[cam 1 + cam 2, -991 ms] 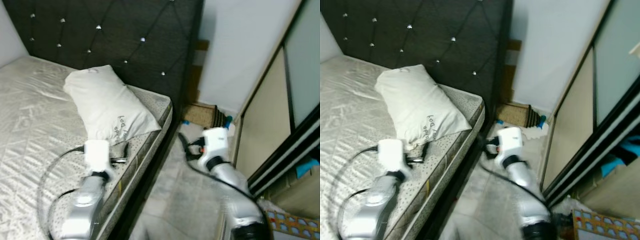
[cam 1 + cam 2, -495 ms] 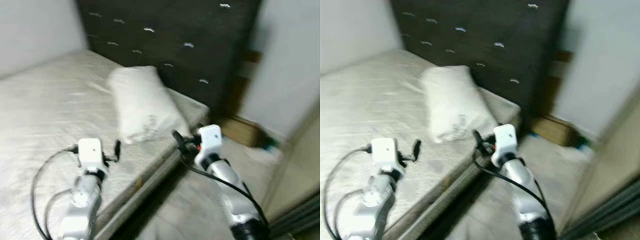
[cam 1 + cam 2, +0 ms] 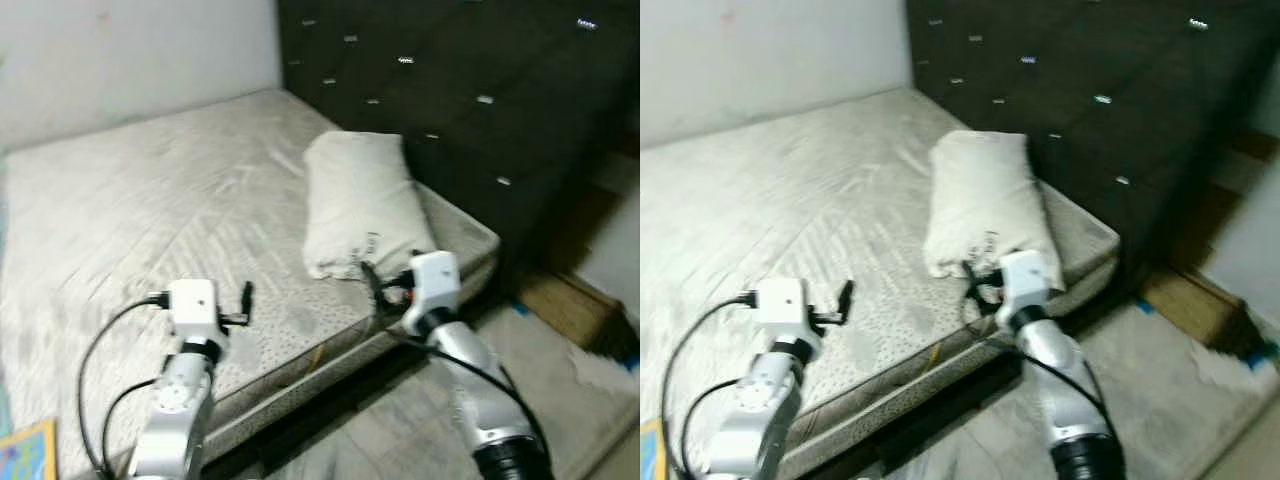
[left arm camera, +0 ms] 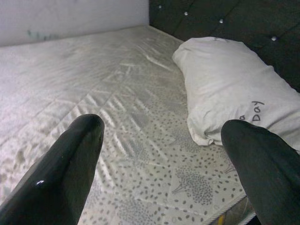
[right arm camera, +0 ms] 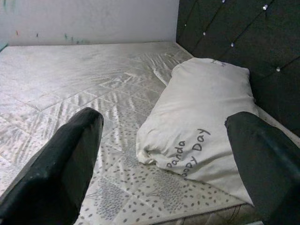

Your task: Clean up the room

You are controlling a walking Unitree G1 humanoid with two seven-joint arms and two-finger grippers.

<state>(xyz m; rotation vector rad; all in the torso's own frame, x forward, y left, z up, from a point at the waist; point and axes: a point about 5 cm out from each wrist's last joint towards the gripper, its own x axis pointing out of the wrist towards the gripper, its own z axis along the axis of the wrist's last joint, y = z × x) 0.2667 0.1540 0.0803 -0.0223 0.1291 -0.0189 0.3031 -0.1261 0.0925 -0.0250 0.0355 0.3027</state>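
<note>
A white pillow (image 3: 360, 205) with dark lettering lies on the bare patterned mattress (image 3: 150, 200), its far end against the dark tufted headboard (image 3: 470, 60). My left gripper (image 3: 245, 300) hovers open over the mattress near its front edge, well left of the pillow. In the left wrist view its fingers (image 4: 70, 159) stand wide apart with the pillow (image 4: 229, 89) ahead. My right gripper (image 3: 372, 282) is open just in front of the pillow's near end, above the mattress corner. The right wrist view has the pillow (image 5: 201, 117) between the spread fingers (image 5: 65, 159), untouched.
A white wall (image 3: 120, 50) runs along the bed's far side. On the tiled floor (image 3: 560, 400) right of the bed lies a brown flat box (image 3: 565, 305) beside white and blue scraps. A colourful item (image 3: 25, 450) pokes in at the bottom left corner.
The camera has swung left, so the wardrobe has left the picture and the bed fills it. The right gripper now sits at the pillow's near end. Both grippers stay open.
</note>
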